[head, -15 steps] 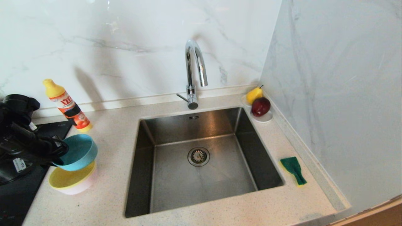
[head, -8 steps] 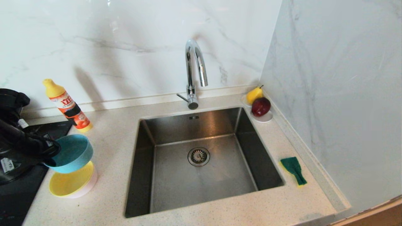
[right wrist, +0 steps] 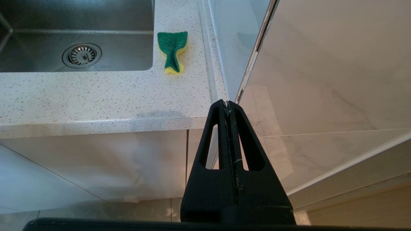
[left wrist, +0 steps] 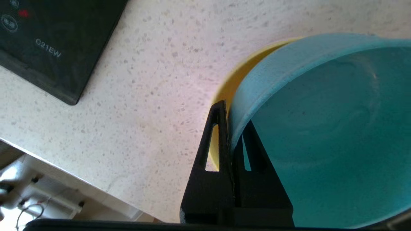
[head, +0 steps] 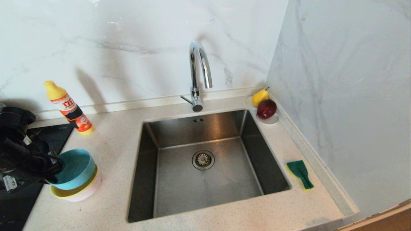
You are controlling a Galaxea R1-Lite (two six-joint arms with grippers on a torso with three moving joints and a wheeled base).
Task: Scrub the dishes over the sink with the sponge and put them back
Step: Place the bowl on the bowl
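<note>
My left gripper [head: 55, 167] is shut on the rim of the teal bowl [head: 76, 166], one finger outside the wall and one inside [left wrist: 232, 118]. The teal bowl [left wrist: 321, 128] is held tilted over the yellow bowl [head: 59, 192], which is pink outside and sits on the counter left of the sink [head: 179, 189]. The sponge [head: 300, 173], green face up, lies on the counter right of the sink. My right gripper [right wrist: 227, 104] hangs shut and empty below the counter's front edge, well short of the sponge [right wrist: 172, 51].
A black cooktop [head: 13, 205] lies left of the bowls. An orange-and-yellow detergent bottle [head: 69, 109] stands behind them. The chrome faucet [head: 199, 73] arches over the sink's back. A white saucer with fruit [head: 266, 109] sits in the back right corner by the wall.
My left gripper has moved the teal bowl about level toward the front, still holding it over the yellow bowl. The right arm has not moved.
</note>
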